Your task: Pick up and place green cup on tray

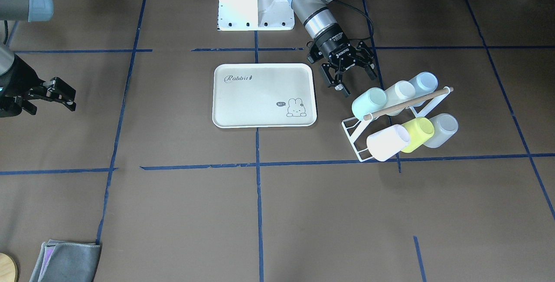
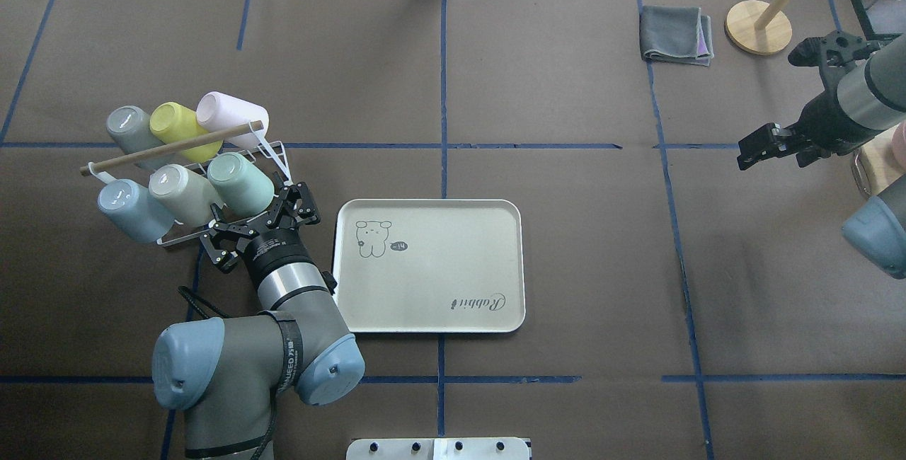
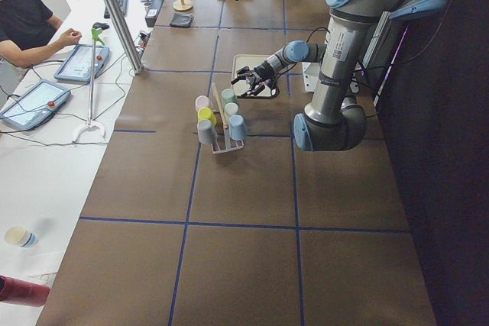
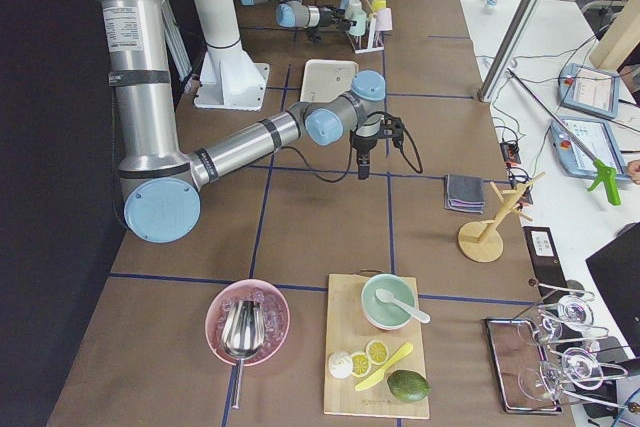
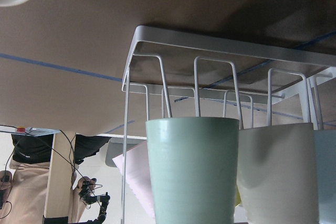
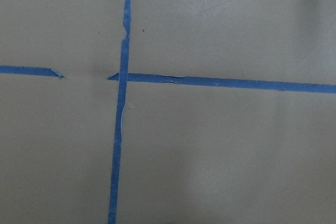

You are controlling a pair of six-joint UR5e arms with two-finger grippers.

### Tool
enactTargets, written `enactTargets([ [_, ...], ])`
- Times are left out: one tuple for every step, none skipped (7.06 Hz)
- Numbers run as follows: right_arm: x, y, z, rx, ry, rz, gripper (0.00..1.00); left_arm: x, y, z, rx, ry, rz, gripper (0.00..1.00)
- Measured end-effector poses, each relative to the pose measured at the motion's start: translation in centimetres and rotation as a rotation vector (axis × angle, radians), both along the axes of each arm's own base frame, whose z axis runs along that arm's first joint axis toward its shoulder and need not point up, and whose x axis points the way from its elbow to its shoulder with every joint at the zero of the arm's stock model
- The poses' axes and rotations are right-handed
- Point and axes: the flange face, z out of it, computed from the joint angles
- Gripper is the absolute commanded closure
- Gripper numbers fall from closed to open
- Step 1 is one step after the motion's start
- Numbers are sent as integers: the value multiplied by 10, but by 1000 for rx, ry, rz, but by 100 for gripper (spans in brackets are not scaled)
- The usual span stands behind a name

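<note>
Brown table (image 1: 173, 212) — tray (image 1: 260, 100) reads "Rabbit"; green cup (image 1: 368, 103) nearby.

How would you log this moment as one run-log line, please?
phase: pre-grasp | left gripper: jaws open, near green cup | green cup: on rack, not on tray | right gripper: jaws open, away

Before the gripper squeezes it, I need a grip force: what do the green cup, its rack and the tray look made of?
The green cup looks like matte, opaque plastic: even pale colour, soft sheen. The rack seems white-coated metal wire, in thin bent loops, with a bare wooden rod on top. The tray looks smooth cream plastic or melamine; which, I cannot tell.
</note>
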Motion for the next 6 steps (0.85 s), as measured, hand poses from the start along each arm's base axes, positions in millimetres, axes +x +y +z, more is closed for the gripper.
enactTargets([
  [0, 0, 0, 0, 0, 0, 0, 3, -4, 7, 0, -12, -10, 0],
  [0, -1, 0, 1, 0, 0, 0, 5, -10, 16, 0, -26, -26, 0],
  [0, -1, 0, 0, 1, 1, 0, 7, -16, 26, -1, -37, -42, 0],
  [-1, -1, 1, -1, 2, 1, 0, 9, -20, 34, -1, -42, -58, 0],
  [-1, -1, 1, -2, 2, 0, 0, 11, -22, 41, -1, -47, -70, 1],
  [-1, -2, 2, -2, 3, 0, 0, 13, -25, 46, 2, -53, -78, 2],
])
